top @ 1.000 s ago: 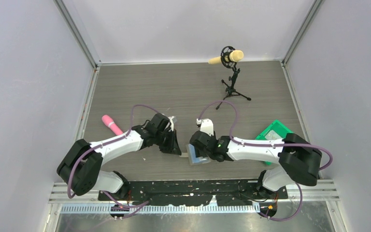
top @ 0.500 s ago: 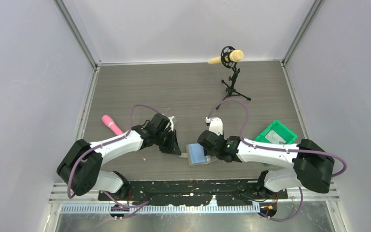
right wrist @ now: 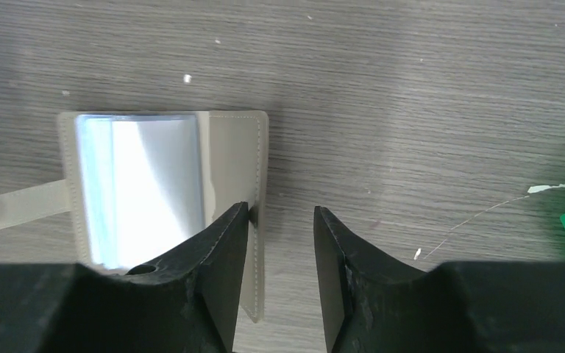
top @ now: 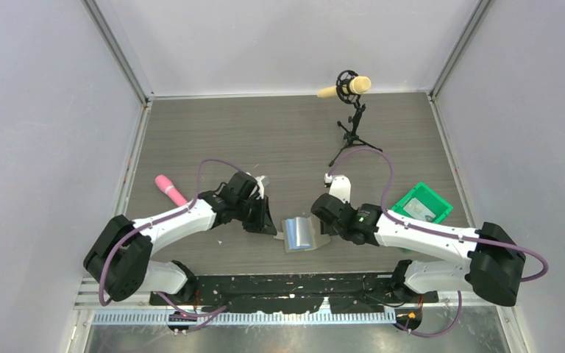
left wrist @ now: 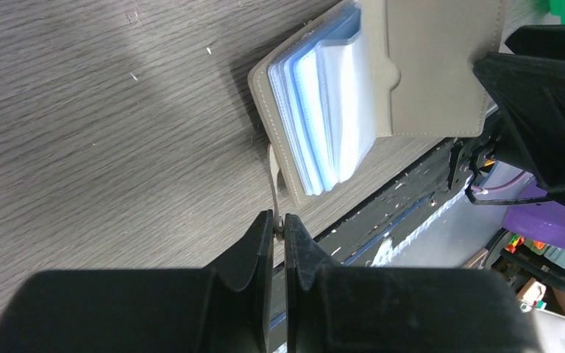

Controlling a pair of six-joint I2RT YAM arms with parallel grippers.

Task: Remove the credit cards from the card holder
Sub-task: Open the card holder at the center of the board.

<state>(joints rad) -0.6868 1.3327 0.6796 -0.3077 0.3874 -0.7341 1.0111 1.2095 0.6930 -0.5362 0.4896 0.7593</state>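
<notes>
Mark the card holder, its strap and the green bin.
card holder (right wrist: 147,184), right wrist view, on the clear pockets.
strap (left wrist: 273,180), left wrist view, mid-length.
green bin (top: 435,197), top external view, far-right rim.

The card holder has a matt grey-olive cover, leather-like, with stitched edges; its inner pockets are clear glossy plastic, catching glare; the bench is matt grey wood grain, flecked with white scuffs; the bin by the right edge is smooth green plastic.
</notes>
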